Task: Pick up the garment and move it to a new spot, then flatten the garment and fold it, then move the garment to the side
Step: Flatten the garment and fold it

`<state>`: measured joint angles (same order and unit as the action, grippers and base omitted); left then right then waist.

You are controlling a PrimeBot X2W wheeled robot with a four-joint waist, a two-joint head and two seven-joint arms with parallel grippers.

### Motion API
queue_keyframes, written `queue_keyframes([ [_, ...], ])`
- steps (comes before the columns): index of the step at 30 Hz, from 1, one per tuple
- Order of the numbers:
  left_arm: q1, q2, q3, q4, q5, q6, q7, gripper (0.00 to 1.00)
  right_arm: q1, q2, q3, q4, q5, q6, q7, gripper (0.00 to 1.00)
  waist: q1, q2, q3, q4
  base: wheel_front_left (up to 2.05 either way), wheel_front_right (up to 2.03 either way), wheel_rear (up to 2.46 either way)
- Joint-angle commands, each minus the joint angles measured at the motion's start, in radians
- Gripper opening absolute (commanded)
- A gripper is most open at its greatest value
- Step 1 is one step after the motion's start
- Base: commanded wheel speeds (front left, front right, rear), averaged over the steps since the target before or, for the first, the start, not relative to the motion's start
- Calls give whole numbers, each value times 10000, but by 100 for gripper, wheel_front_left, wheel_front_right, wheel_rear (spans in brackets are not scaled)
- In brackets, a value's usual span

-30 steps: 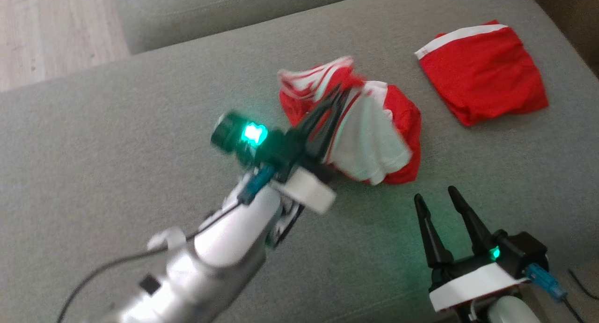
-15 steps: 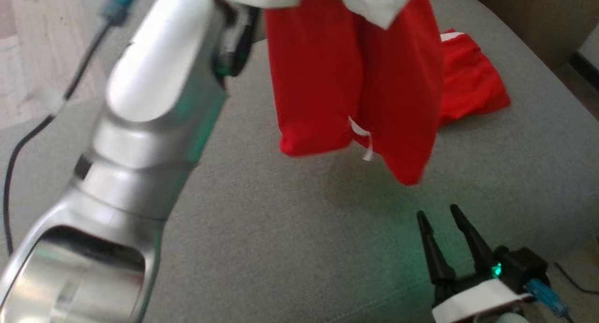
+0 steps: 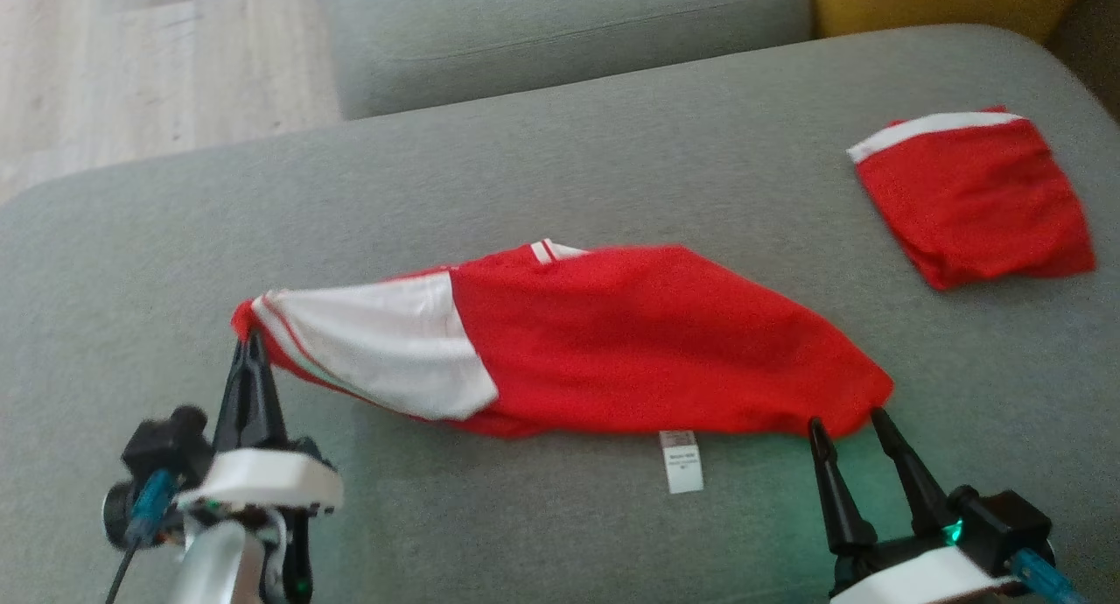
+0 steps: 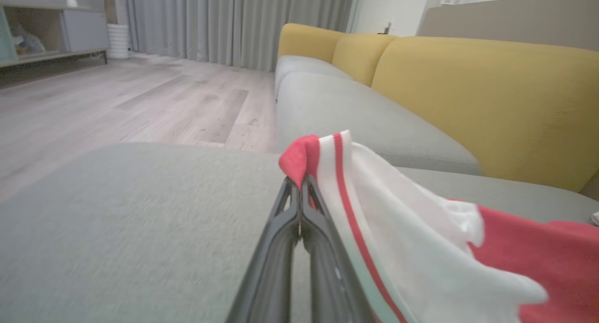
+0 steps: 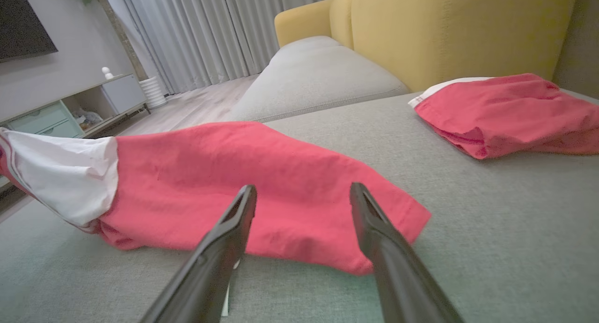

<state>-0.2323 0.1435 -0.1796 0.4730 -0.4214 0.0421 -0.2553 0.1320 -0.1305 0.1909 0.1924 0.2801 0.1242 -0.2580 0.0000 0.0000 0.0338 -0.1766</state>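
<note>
Grey sofa (image 3: 560,149) holds the shirt (image 3: 647,341) stretched out: left tool (image 3: 254,337) clamps its sleeve, right tool (image 3: 845,417) gapes at the hem. Flattening and folding look undone.

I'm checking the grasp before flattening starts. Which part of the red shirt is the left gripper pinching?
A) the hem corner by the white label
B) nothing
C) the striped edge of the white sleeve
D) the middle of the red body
C: the left gripper is shut on the garment at the striped edge of its white sleeve; the label lies nearer the open right gripper.
</note>
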Motion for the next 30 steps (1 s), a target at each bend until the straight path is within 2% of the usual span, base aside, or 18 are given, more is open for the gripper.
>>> queue_keyframes([
  [1, -276, -33, 785, -498, 237, -71, -65, 24, -263, -66, 256, -317, -52, 65, -38, 100, 0, 0, 104, 429, 0, 0, 0],
  [2, -63, -118, 1021, -494, 345, -85, -65, 87, -289, -62, 246, -310, -53, 65, -38, 100, 0, 0, 115, 512, 0, 0, 0],
  [3, 102, -200, 1244, -506, 471, -78, -65, 100, -315, -51, 228, -310, -53, 65, -38, 100, 0, 0, 124, 585, 0, 0, 0],
  [6, 403, -323, 1660, -653, 1049, -105, -65, 100, -351, -42, 230, -322, -64, 65, -38, 100, 0, 0, 138, 752, 0, 0, 0],
  [11, 693, -137, 1757, -1405, 2279, -30, -65, 100, -363, -69, 263, -312, -46, 65, -38, 100, 0, 0, 159, 801, 0, 0, 0],
  [17, 1910, -6, 1017, -2188, 3642, -42, -65, 100, -394, 32, 195, -297, 1, 65, -38, 100, 0, 0, 275, 579, 0, 0, 0],
  [22, 2173, -29, -203, -1391, 4785, 10, -6, 100, -329, 156, 158, -282, 42, 65, -38, 100, 0, 0, 407, 588, 0, 0, 0],
  [30, 1113, -344, -655, 44, 4996, 132, 208, 100, -629, 99, 385, -217, 50, 65, -38, 100, 0, 0, 531, 424, 0, 0, 0],
])
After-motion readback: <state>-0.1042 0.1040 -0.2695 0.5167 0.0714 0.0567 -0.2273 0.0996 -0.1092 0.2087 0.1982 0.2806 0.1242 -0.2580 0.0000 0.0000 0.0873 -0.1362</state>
